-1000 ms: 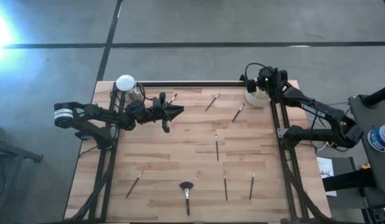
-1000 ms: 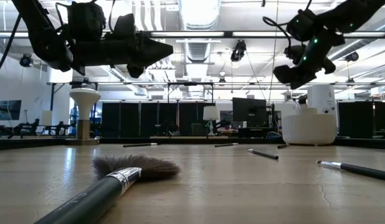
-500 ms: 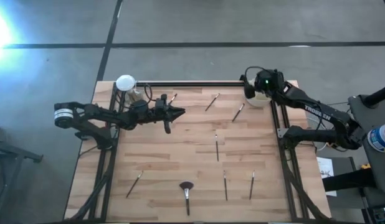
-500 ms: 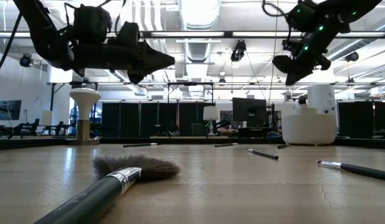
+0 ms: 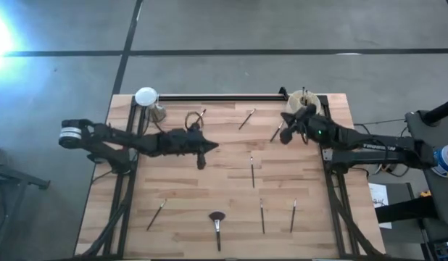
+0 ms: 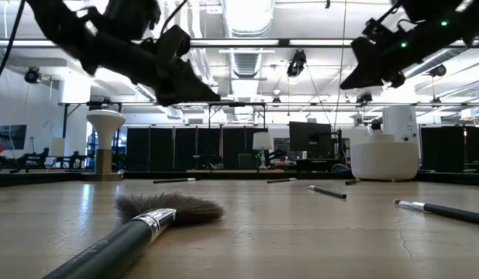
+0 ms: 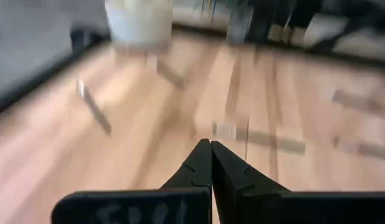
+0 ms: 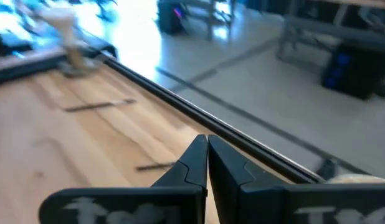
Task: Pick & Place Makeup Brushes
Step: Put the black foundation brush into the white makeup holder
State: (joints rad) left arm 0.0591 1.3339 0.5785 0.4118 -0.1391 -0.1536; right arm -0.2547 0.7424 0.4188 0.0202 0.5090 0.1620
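Several makeup brushes lie flat on the wooden table: one [image 5: 246, 119] and another [image 5: 276, 131] toward the far side, one [image 5: 252, 172] in the middle, and thin ones [image 5: 262, 216] near the front. A wide fluffy-headed brush [image 5: 217, 226] [image 6: 150, 219] lies at the near edge. My left gripper [image 5: 214, 146] [image 7: 210, 147] hangs shut and empty above the table's left middle. My right gripper [image 5: 282, 136] [image 8: 206, 140] is shut and empty, in the air just near-left of the white cup [image 5: 302, 109].
The white cup [image 6: 383, 158] at the far right corner has thin handles sticking up out of it. A white round-topped stand [image 5: 146, 96] [image 6: 105, 143] sits at the far left. A black rail [image 5: 224, 97] runs along the far edge.
My right gripper has swung from over the white cup toward the table's near side and left, uncovering the cup. My left gripper has shut, moved a little toward the near-right and sunk slightly. No brush has moved.
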